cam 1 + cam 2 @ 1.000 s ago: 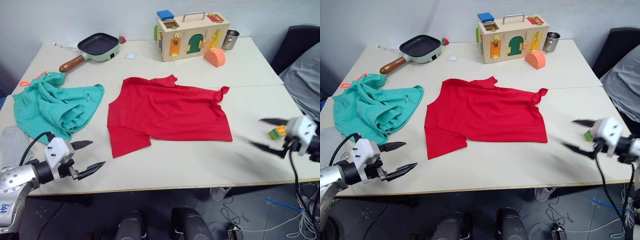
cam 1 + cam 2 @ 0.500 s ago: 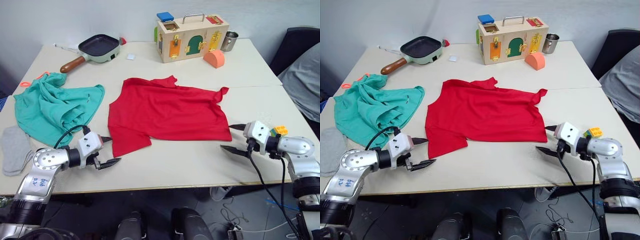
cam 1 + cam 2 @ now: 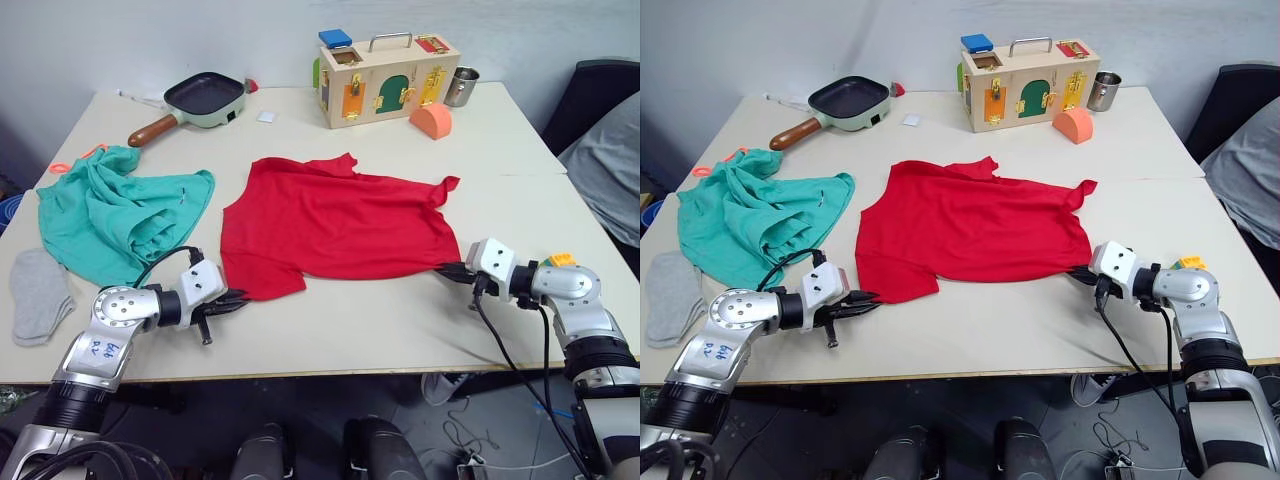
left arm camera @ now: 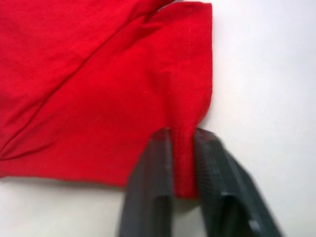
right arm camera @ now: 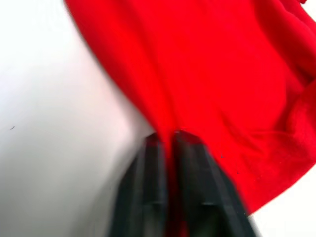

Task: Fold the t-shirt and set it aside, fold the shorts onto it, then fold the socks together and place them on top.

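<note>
The red t-shirt [image 3: 335,225] lies spread flat in the middle of the table, neck toward the left. My left gripper [image 3: 235,298] is shut on its near left sleeve corner; the left wrist view shows the hem [image 4: 190,98] pinched between the black fingers [image 4: 158,173]. My right gripper [image 3: 447,270] is shut on the near right corner, with red cloth [image 5: 207,84] between its fingers [image 5: 148,173]. The teal shorts [image 3: 115,215] lie crumpled to the shirt's left. The grey socks [image 3: 40,295] rest near the table's left front edge.
At the back stand a frying pan [image 3: 200,97], a wooden latch box [image 3: 385,65], a metal cup [image 3: 462,85] and an orange block [image 3: 431,120]. Small toy bricks [image 3: 555,261] sit by my right wrist. The front strip of the table [image 3: 350,330] is bare.
Both grippers have moved in from the table's front corners to the shirt's near corners and shut on the cloth. The shirt still lies flat.
</note>
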Motion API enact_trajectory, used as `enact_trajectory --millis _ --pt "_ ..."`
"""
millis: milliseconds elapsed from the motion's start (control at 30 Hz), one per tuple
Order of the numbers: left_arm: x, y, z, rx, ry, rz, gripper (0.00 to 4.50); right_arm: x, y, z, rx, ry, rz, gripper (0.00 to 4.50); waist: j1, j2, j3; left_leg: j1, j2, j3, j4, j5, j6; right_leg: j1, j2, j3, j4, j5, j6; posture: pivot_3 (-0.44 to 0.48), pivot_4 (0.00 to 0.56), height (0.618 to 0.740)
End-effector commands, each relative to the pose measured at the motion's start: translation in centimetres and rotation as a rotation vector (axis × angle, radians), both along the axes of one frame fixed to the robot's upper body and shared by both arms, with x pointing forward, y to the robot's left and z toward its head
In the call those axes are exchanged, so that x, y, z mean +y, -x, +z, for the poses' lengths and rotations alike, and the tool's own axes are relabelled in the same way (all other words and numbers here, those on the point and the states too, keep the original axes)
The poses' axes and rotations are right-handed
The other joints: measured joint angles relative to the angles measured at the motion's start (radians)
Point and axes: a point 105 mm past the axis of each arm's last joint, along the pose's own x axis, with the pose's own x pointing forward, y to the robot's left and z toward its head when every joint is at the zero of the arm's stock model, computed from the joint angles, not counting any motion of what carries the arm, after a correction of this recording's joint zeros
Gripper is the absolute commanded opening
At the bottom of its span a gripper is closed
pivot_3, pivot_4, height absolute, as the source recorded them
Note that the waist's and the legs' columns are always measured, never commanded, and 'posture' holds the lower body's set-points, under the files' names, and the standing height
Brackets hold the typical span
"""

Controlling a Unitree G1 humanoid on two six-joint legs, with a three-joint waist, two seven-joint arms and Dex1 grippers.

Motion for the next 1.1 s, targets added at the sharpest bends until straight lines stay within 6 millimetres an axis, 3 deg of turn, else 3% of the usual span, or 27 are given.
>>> enact_trajectory --millis 33,133,200,267,467,767,1100 --pt "0.8 0.2 -1.7 0.061 -0.04 0.045 0.03 -0.5 0.1 -0.8 0.032 0.017 -0.02 0.0 0.0 0.0 0.0 0.0 0.0 0.0 0.0 0.0 0.0 0.0 0.0 0.0 0.0 0.0 0.0 0.0 0.15 0.74" --pt "0.8 0.2 -1.7 0.061 -0.04 0.045 0.03 -0.5 0.1 -0.8 0.032 0.017 -0.02 0.0 0.0 0.0 0.0 0.0 0.0 0.0 0.0 0.0 0.0 -0.001 0.0 0.0 0.001 0.0 0.0 0.0 0.15 0.74" --pt "0.8 5.4 -0.4 0.134 0.057 -0.132 0.03 -2.6 4.1 -0.5 0.114 0.002 0.082 0.0 -0.002 0.0 0.0 -0.001 0.0 0.0 0.0 0.0 0.0 -0.001 0.0 0.0 0.001 0.0 0.0 0.0 0.15 0.74" --pt "0.5 8.1 0.7 0.173 0.098 -0.228 0.03 -3.4 6.3 0.0 0.16 -0.002 0.149 0.0 -0.001 0.0 0.0 -0.003 0.001 0.0 -0.004 -0.003 -0.002 -0.004 0.0 0.0 0.0 -0.002 -0.002 0.0 0.15 0.74" --pt "0.3 9.4 2.5 0.143 0.163 -0.23 0.03 -3.8 7.9 0.7 0.157 -0.038 0.154 0.0 0.0 -0.001 0.002 -0.005 0.001 -0.002 -0.001 -0.008 0.002 -0.002 0.001 -0.001 -0.005 -0.005 0.0 0.0 0.15 0.74" --pt "1.2 11.3 1.5 0.189 0.129 -0.204 0.03 -3.8 9.6 -0.2 0.205 -0.014 0.177 0.0 -0.001 0.0 0.003 -0.004 0.001 -0.001 -0.002 -0.009 0.006 -0.003 0.001 -0.001 -0.004 -0.004 0.001 0.0 0.15 0.74" --pt "1.3 11.3 2.4 0.169 0.17 -0.179 0.03 -3.8 9.4 0.4 0.2 -0.006 0.182 0.0 -0.001 0.001 0.003 -0.005 0.001 -0.001 -0.003 -0.009 0.005 -0.003 0.001 -0.001 -0.005 -0.004 0.001 0.0 0.15 0.74"
